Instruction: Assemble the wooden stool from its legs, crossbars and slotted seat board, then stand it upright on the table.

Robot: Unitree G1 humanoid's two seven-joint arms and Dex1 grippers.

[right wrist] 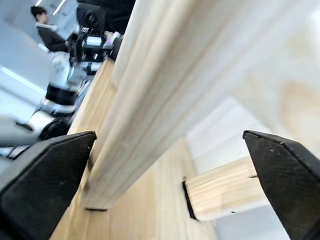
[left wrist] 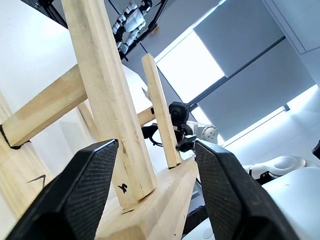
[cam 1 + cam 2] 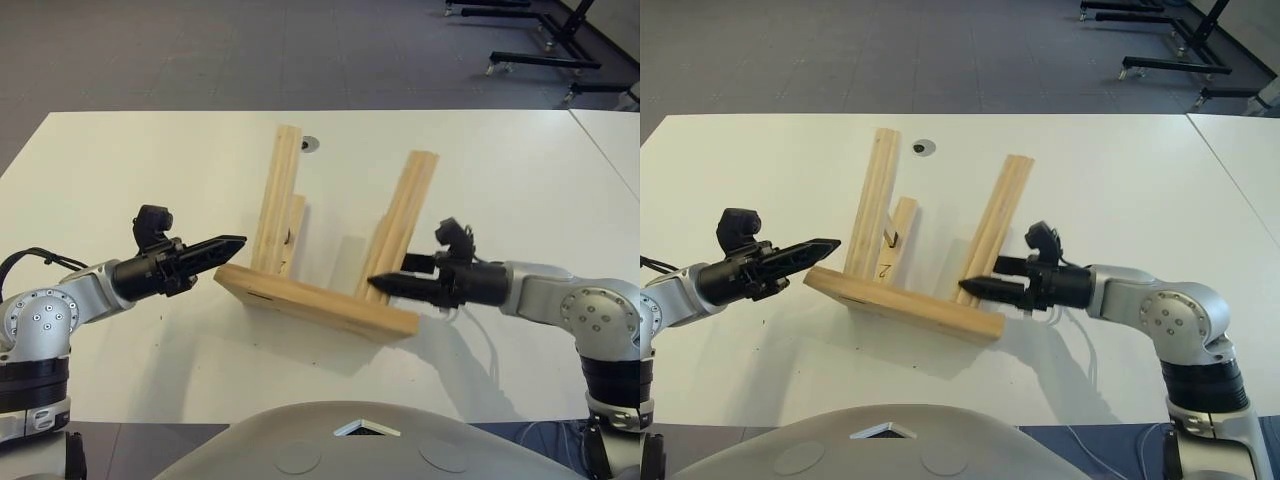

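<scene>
Left gripper (image 3: 236, 242), right gripper (image 3: 374, 283) spread at sideways pale wooden stool (image 3: 310, 300) on white worktop (image 3: 150, 170) — I fear lopsided grip topples it.

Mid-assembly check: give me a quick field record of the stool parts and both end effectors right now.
seat board: pale wooden board, standing on its long edge on the white table
legs: pale wooden legs pointing away from it along the table, so the stool is on its side
left end effector: open, at the board's left end
right end effector: open, straddling the right-hand leg near its base
stood upright: not yet
</scene>
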